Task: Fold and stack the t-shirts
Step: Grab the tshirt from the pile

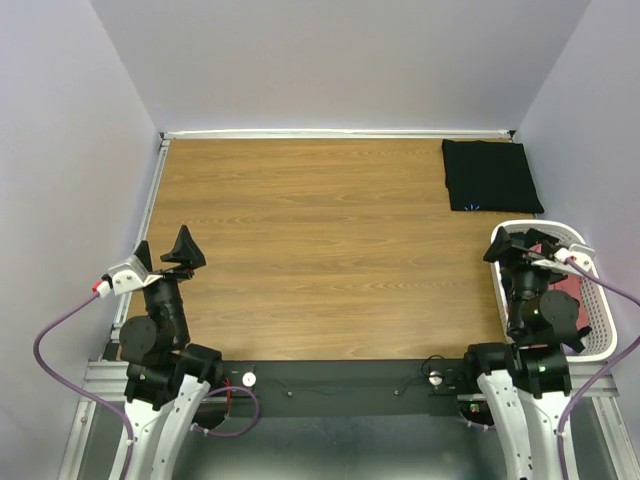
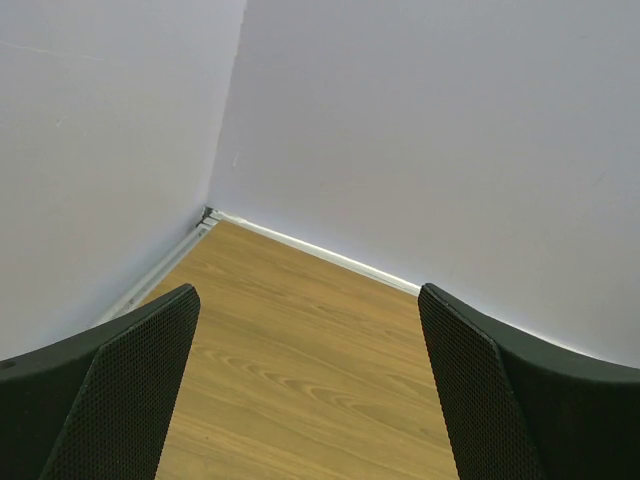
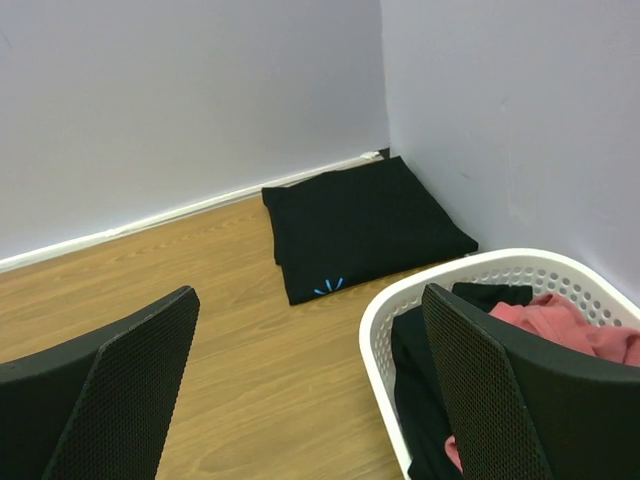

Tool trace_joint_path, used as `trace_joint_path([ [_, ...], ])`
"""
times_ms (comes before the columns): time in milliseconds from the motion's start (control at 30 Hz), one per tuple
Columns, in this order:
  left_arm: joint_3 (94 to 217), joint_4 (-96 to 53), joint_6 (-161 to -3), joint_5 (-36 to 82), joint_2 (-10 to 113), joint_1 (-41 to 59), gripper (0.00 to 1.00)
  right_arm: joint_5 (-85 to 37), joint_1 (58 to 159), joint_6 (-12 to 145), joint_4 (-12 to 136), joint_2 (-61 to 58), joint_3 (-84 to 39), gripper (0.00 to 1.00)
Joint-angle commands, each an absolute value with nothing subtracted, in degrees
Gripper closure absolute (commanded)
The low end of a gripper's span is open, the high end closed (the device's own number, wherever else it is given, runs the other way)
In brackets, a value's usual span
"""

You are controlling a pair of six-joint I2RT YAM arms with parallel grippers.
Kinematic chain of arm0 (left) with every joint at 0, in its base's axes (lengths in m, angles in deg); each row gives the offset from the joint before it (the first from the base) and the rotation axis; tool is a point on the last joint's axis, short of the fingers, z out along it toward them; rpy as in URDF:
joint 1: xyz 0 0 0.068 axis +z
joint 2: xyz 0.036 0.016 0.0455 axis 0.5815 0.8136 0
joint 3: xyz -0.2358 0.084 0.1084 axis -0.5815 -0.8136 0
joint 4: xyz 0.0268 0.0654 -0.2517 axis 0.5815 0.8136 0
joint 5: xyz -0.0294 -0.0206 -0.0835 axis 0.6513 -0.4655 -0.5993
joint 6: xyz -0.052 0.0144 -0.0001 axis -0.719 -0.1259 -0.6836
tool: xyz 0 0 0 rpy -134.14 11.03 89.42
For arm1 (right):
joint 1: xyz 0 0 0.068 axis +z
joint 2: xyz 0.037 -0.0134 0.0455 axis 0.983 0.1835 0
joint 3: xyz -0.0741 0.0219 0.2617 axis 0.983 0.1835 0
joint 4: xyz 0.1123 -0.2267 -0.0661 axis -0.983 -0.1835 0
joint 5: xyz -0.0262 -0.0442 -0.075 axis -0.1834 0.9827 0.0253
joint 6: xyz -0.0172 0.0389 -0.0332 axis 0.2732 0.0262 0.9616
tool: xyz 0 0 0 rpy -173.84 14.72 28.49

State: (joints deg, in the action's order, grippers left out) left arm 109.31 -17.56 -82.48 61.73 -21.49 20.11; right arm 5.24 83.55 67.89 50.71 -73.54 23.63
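Now, both arms sit at the near edge. L gripper (image 1: pixel 164 252) hangs over bare table (image 1: pixel 320 250), jaws spread wide, nothing held. R gripper (image 1: pixel 527 246) is likewise spread and empty, poised above white basket (image 1: pixel 602 340). One black tee (image 1: pixel 490 175) w/ light-blue mark (image 3: pixel 328 286) lies folded at far-right corner. Coral-pink tee (image 3: pixel 545 320) and another black tee (image 3: pixel 412 350) lie crumpled together in the basket, not yet folded. Likely risks: R fingers snag the slats, pinch both garments at once, or drag the light basket along on lift.
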Motion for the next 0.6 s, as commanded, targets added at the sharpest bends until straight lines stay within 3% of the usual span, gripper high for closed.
trace_joint_path([
  [0, 110.1, -16.8, -85.5, 61.2, -20.4, 20.5, 0.02, 7.6, 84.0, 66.8, 47.5, -69.7, 19.3, 0.0],
  [300, 111.0, -16.2, -85.8, 58.3, -18.0, 20.5, 0.02, 10.3, 83.9, 62.8, 38.2, -53.7, 8.4, 0.0],
  [567, 110.1, -16.5, -85.8, 56.8, -21.1, 20.5, 0.02, 24.5, 83.8, 49.0, 22.9, -31.3, 0.4, 0.0],
])
